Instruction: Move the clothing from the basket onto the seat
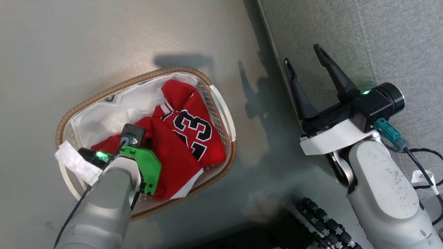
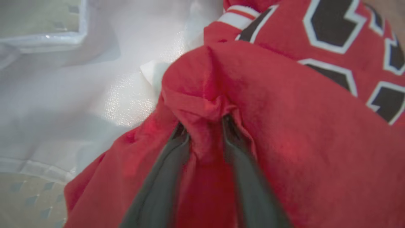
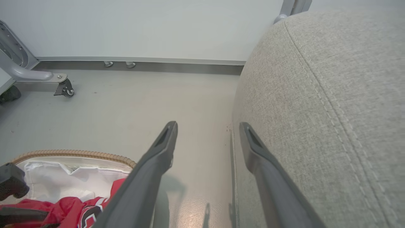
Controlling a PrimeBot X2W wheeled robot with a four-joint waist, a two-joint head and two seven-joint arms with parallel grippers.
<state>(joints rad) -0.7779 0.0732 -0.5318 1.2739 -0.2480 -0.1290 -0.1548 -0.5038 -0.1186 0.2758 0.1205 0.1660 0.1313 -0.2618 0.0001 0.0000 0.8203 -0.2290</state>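
left claw: down inside the basket. its 2 dark fingers are pinched on a bunched-up fold of the plain red piece. it looks like it has hold of that fold.
right claw: wide open and holding nothing. it hangs just over the edge of the seat, well apart from the basket.
clothing: both red things are in the basket, and none is on the seat yet.
plain red piece: it lies at the near end of the basket, partly under the left arm.
jersey: it has a black 23 with white edges. it lies beside the plain red piece and touches it, toward the side by the seat.
white liner: it is the cloth that lines the basket. it sits under the red things and should stay behind.
basket: it sits on the floor, near the seat but not touching it.
how it will feel: i think the clothes are soft, light and floppy. they will hang and swing when lifted, and they will not break.
where to hold: a thick bunched fold is best, like the 1 being pinched now. a thin edge may slip out.
watch out: the jersey or the liner may drag up with the plain red piece, because they touch.
step now: grabbing the 1st piece, so the job has only just begun.
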